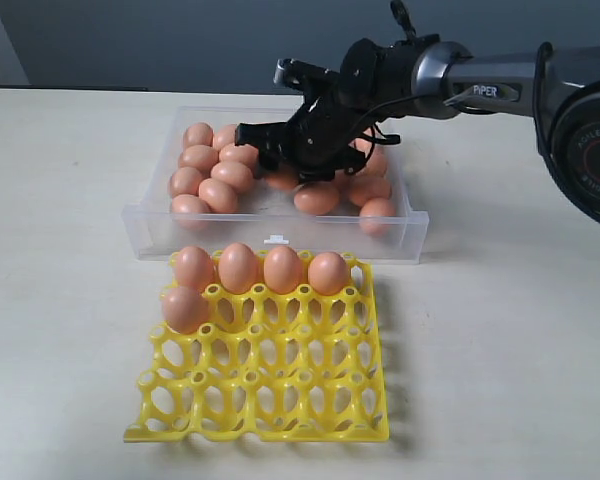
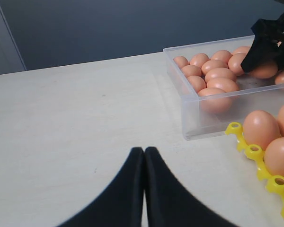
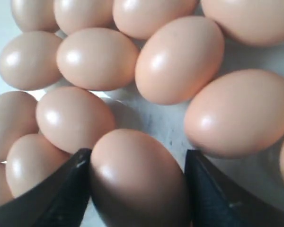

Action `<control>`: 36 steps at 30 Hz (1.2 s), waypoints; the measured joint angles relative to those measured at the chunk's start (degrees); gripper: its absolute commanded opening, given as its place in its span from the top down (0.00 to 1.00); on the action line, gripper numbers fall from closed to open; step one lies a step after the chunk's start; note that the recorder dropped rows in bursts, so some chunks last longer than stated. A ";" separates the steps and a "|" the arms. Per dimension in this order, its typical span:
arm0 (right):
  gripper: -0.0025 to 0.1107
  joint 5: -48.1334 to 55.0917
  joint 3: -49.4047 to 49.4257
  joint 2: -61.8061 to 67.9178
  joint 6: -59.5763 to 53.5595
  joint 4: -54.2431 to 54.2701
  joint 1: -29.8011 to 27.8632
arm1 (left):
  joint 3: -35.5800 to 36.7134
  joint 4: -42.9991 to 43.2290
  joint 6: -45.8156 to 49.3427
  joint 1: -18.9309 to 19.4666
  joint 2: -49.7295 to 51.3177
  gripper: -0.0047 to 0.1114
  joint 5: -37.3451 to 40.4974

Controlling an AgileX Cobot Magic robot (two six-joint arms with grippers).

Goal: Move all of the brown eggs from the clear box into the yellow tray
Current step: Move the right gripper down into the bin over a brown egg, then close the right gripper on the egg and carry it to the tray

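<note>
Left hand (image 2: 144, 152) (fingers pressed together, empty) is above the table (image 2: 75, 118), short of the clear box (image 1: 150, 225). Yellow tray (image 1: 280, 390), five brown eggs (image 1: 238, 268) seated, lies just before the box. Inside the box, right hand (image 3: 137, 156) grips one brown egg (image 3: 142, 184).

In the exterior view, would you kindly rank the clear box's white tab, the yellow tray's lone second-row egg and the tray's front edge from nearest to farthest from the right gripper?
1. white tab, on the clear box's near wall, closest to the right gripper.
2. lone egg, left end of the yellow tray's second row.
3. front edge, farthest.
</note>
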 measured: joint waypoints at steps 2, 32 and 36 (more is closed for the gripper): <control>0.98 -0.11 0.00 -1.06 -3.21 0.15 0.00 | 0.00 0.00 0.00 0.00 0.00 0.96 0.00; 0.98 37.41 0.00 -16.98 -28.17 -17.04 13.48 | 0.00 0.00 0.00 0.00 0.00 0.96 0.00; 0.98 37.63 0.00 -16.98 -28.25 -25.07 18.67 | 0.00 0.00 0.00 0.00 0.00 0.96 0.00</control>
